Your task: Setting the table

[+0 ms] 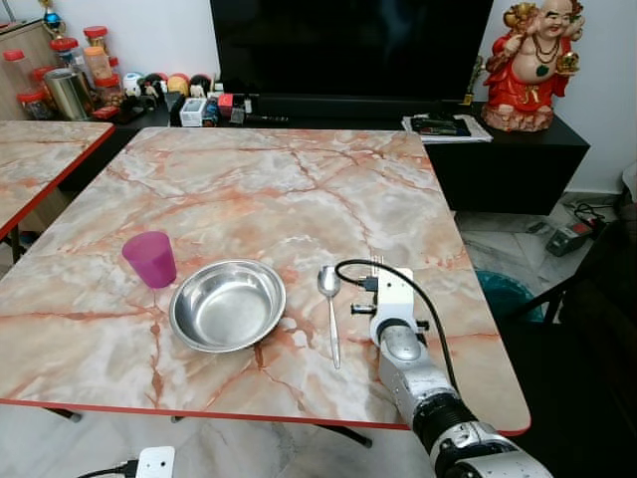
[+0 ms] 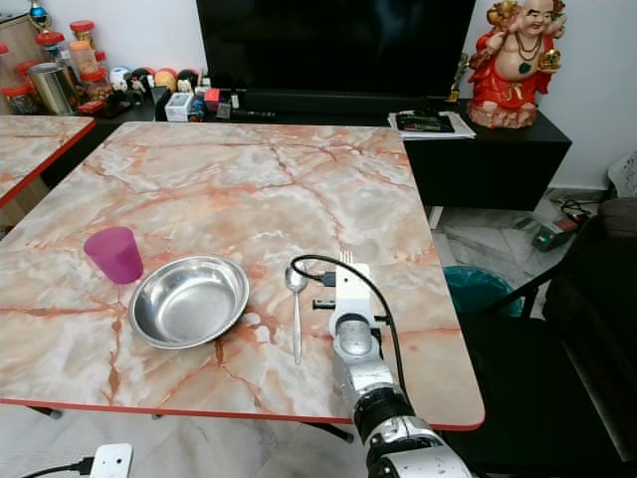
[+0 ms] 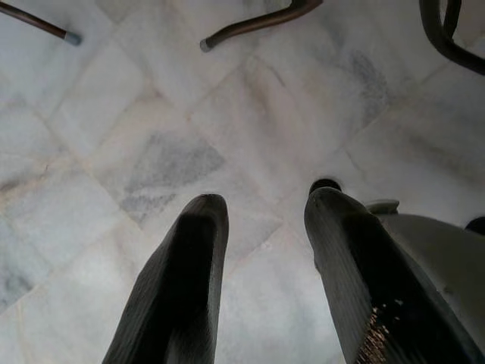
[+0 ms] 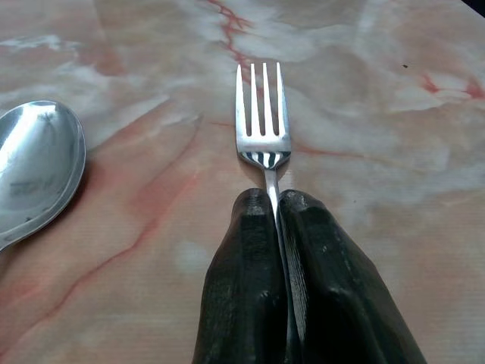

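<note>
Fork (image 4: 264,121): held by its handle, tines pointing away from the robot over the marble desk (image 1: 249,189), on the right of the spoon; whether it touches the desk surface cannot be told.
Right gripper (image 4: 276,199): both black fingers clenched together on the fork's handle; in the head views the silver arm reaches over the near right part of the desk.
Spoon (image 1: 330,299): lies flat on the desk, bowl away from the robot, between the steel bowl and the fork.
Steel bowl (image 1: 228,304): empty, upright, near the front edge, just left of the spoon.
Purple cup (image 1: 150,259): upright, just beside the bowl's far left rim.
Left gripper (image 3: 258,220): hangs over the tiled floor (image 3: 151,114), fingers parted and grasping nothing.
Television (image 1: 348,45): dark screen on a low black cabinet beyond the desk.
Red figurine (image 1: 532,65): stands on the cabinet's right end.
Jars (image 1: 70,65): clustered at the far left.
</note>
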{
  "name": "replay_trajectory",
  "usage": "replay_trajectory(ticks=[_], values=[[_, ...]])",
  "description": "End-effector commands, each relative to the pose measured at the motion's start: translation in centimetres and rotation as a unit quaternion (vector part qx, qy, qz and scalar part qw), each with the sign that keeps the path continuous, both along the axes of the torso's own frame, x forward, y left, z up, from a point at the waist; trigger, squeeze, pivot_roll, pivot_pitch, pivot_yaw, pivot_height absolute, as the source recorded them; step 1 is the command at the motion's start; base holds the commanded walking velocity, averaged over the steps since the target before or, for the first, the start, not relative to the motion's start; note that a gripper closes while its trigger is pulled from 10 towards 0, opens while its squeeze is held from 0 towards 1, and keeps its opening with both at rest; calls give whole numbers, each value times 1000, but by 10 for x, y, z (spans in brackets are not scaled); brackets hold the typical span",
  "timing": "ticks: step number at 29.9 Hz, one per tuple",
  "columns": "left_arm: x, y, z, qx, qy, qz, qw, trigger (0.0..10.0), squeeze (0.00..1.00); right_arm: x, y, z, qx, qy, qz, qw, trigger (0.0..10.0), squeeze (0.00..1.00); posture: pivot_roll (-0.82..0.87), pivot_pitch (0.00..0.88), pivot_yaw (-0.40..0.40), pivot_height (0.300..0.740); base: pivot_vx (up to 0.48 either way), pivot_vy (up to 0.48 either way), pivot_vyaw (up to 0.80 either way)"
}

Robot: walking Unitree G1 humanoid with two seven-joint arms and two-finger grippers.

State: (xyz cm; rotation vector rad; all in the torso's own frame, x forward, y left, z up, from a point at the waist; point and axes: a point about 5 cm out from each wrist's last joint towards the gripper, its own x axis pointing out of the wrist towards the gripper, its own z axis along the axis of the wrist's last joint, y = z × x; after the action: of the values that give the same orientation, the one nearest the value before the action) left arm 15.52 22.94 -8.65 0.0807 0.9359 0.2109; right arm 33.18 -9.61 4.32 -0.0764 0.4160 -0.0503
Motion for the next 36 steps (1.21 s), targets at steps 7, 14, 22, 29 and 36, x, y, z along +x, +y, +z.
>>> replay_trajectory(ticks=[7, 14, 22, 29, 36], values=[[-1, -3, -2, -4, 11, -5, 1000, 10000, 0, -12, -2, -19, -10, 49, 2, 999, 10000, 0, 37, 0, -17, 740, 0, 0, 0], [1, -4, -1, -5, 11, -6, 1000, 10000, 0, -16, 0, -23, -14, 64, 12, 998, 10000, 0, 39, 0, -19, 740, 0, 0, 0], [0, -3, -1, -4, 12, -4, 1000, 10000, 0, -17, 3, -24, -16, 66, 22, 997, 10000, 1000, 40, 0, -22, 740, 0, 0, 0], [1, -4, -1, -5, 12, -4, 1000, 10000, 0, -16, 2, -24, -19, 67, 22, 997, 10000, 839, 39, 0, -22, 740, 0, 0, 0], [2, -5, -1, -5, 12, -5, 1000, 10000, 0, -15, 3, -23, -21, 65, 26, 997, 10000, 0, 39, 0, -23, 740, 0, 0, 0]])
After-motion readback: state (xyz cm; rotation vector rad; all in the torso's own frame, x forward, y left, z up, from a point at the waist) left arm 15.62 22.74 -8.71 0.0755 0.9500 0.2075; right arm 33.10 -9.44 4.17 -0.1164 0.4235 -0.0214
